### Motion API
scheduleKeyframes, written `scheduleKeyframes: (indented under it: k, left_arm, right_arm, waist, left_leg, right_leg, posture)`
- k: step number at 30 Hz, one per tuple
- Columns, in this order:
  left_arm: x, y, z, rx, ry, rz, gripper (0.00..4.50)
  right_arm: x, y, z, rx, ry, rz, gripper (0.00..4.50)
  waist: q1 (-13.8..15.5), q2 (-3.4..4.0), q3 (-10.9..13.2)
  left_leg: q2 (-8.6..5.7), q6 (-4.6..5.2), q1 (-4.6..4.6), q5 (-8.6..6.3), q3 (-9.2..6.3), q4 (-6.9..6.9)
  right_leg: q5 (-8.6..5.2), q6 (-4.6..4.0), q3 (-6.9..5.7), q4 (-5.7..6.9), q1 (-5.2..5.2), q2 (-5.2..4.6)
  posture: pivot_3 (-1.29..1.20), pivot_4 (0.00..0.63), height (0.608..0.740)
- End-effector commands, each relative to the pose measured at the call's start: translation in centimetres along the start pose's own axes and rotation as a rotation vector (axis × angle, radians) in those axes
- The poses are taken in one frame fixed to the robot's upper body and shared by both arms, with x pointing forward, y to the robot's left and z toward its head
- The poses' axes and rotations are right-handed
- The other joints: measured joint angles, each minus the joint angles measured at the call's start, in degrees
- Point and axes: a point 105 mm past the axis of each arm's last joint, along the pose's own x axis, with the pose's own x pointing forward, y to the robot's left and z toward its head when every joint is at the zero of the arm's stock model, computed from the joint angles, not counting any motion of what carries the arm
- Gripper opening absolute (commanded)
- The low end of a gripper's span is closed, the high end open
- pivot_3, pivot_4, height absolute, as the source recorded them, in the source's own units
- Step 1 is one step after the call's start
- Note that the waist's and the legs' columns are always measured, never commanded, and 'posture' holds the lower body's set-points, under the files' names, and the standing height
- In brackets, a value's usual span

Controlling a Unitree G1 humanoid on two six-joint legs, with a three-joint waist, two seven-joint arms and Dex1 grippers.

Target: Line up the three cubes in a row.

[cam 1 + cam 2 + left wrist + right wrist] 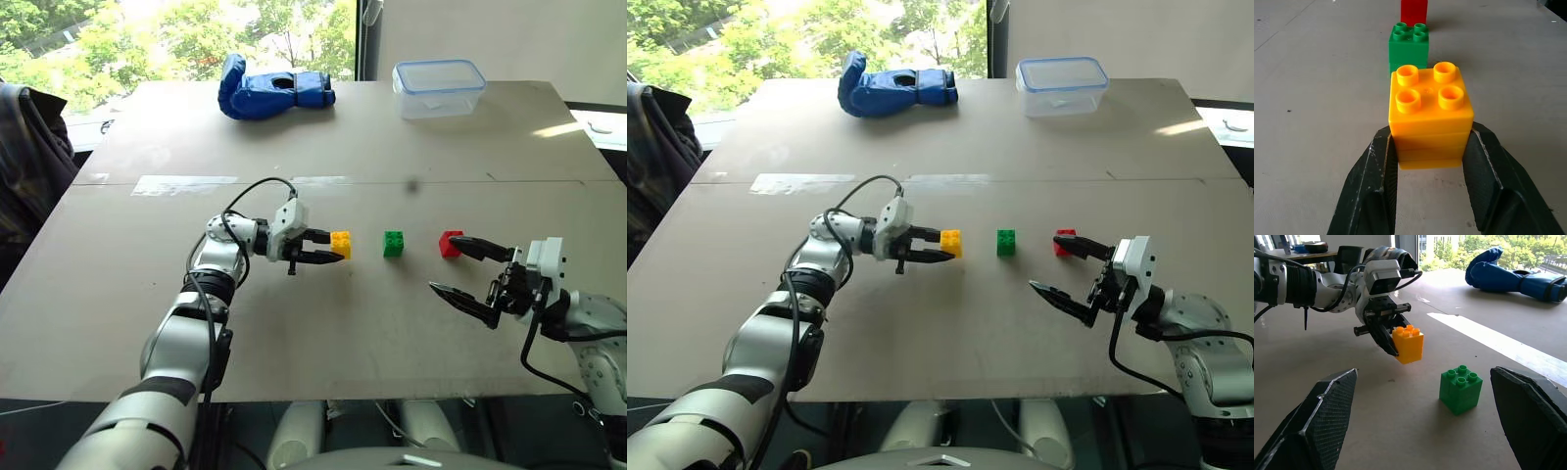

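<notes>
Left wrist view: the yellow cube point(1430, 115), glossy and four-studded, is clamped between the left gripper point(315, 249) fingers, lifted just off the table point(294, 333). The green cube point(393, 243) and red cube point(450, 244) are seen at its twelve o'clock. A skewed release could break the row. The right gripper point(468, 270) is spread wide, empty, beside red.

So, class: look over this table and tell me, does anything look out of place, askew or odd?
Only one thing: the yellow cube hangs clear of the table, clamped in the left gripper, not yet set down. The green cube and red cube sit upright in line. The right gripper is open and holds nothing.
</notes>
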Motion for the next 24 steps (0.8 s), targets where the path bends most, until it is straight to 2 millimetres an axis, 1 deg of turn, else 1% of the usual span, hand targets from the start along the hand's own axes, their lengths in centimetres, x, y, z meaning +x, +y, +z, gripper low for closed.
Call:
scheduleKeyframes:
  k: [1,8,12,22,24]
  left_arm:
    - [0.5,0.5,0.2,0.05,0.035,0.002,1.25]
    - [1.5,1.6,0.6,0.065,0.062,0.04,1.25]
    - [1.6,2.2,0.7,0.072,0.079,0.079,1.25]
    - [0.9,1.7,-0.3,0.019,0.099,0.065,1.25]
    - [0.8,1.7,-0.4,0.015,0.104,0.063,2.29]
  right_arm:
    - [-0.3,0.2,1.3,-0.038,-0.036,-0.023,4.5]
    - [-1.0,0.5,1.0,-0.034,-0.022,-0.053,4.5]
    - [-1.2,0.6,0.7,-0.038,-0.011,-0.07,4.5]
    - [-1.2,0.7,0.9,-0.045,-0.008,-0.067,4.5]
    - [-1.1,0.7,1.0,-0.047,-0.008,-0.065,4.5]
  waist:
    - [0.0,-0.01,0.0]
    - [0.1,-0.02,0.0]
    - [0.1,-0.02,0.0]
    - [-0.1,-0.02,0.0]
    - [-0.1,-0.02,0.0]
  left_leg:
    - [0.0,0.0,-0.02,0.0,-0.01,0.01]
    - [-0.03,0.02,-0.06,0.0,-0.1,0.06]
    - [-0.03,0.01,-0.06,0.0,-0.11,0.07]
    - [-0.03,0.01,-0.04,0.0,-0.1,0.1]
    - [-0.02,0.01,-0.04,0.0,-0.1,0.1]
  right_leg:
    - [0.0,0.0,-0.01,-0.01,0.0,0.0]
    - [0.0,0.01,-0.08,0.02,0.0,0.0]
    - [0.0,0.01,-0.08,0.04,0.0,0.0]
    - [0.0,0.01,-0.07,0.09,0.0,0.01]
    - [0.0,0.01,-0.07,0.09,0.0,0.01]
  posture:
    - [0.0,0.15,0.74]
    - [0.0,0.15,0.74]
    - [0.0,0.15,0.74]
    - [0.0,0.15,0.74]
    - [0.0,0.15,0.74]
